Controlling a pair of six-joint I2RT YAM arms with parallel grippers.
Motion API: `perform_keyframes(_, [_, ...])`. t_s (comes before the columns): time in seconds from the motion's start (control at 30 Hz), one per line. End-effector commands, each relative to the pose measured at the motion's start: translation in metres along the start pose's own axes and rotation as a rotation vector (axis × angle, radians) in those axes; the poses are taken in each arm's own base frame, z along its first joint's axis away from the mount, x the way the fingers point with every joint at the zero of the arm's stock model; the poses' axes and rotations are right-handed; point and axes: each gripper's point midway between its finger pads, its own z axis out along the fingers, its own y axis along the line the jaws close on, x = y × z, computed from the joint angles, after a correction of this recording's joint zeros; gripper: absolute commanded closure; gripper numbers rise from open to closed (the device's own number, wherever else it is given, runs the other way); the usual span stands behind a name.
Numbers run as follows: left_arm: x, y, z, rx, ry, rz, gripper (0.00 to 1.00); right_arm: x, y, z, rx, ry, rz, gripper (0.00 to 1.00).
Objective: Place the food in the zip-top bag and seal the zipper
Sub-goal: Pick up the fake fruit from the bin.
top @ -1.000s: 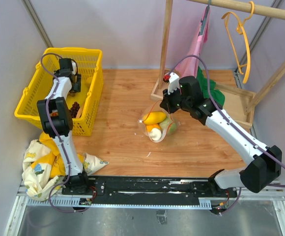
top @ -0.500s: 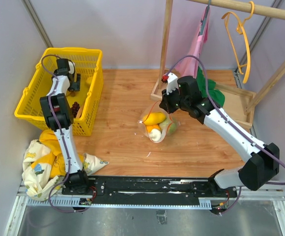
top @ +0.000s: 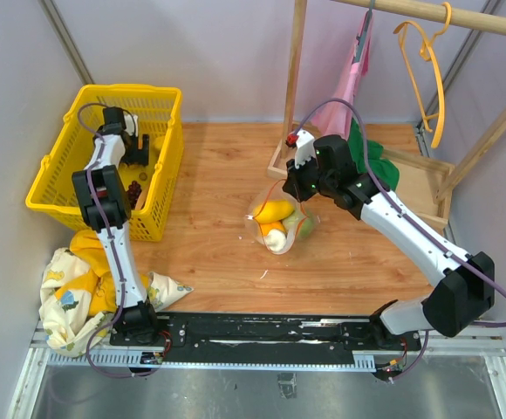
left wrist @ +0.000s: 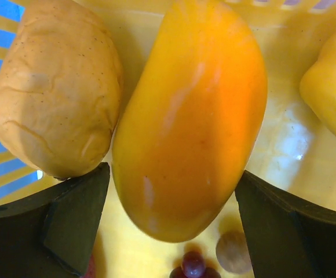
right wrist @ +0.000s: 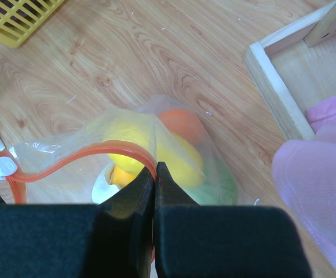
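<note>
My right gripper (right wrist: pixel 155 174) is pinching the zipper (right wrist: pixel 81 159), holding up the zip-top bag (top: pixel 281 225) mid-table. Toward the far-left corner, my left gripper (left wrist: pixel 171 200) is straddling an orange mango (left wrist: pixel 191 116) in the basket (top: pixel 57 175), jaws spread. I'm judging that loading is underway, and next comes a square close.

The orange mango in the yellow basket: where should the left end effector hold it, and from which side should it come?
Across its narrow width, near the tapered end, coming from above. The mango lies lengthwise between the fingers of the open left end effector. The potato lies close on one side, so the finger there needs care.
</note>
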Motion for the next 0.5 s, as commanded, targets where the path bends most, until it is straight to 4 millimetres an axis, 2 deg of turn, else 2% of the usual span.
perform_keyframes(0.0, [-0.024, 0.002, -0.005, 0.014, -0.065, -0.067, 0.08, -0.012, -0.004, -0.003, 0.001, -0.029, -0.002, 0.99])
perform_keyframes(0.1, [-0.031, -0.005, 0.000, 0.047, -0.093, -0.096, 0.07, -0.011, -0.004, -0.003, 0.000, -0.028, -0.002, 0.99])
perform_keyframes(0.27, [-0.027, -0.013, 0.017, 0.082, -0.083, -0.145, 0.09, -0.011, -0.004, -0.003, 0.000, -0.028, -0.001, 0.99])
perform_keyframes(0.47, [-0.023, -0.021, 0.030, 0.105, -0.072, -0.183, 0.19, -0.010, -0.004, -0.003, -0.001, -0.031, -0.002, 0.99])
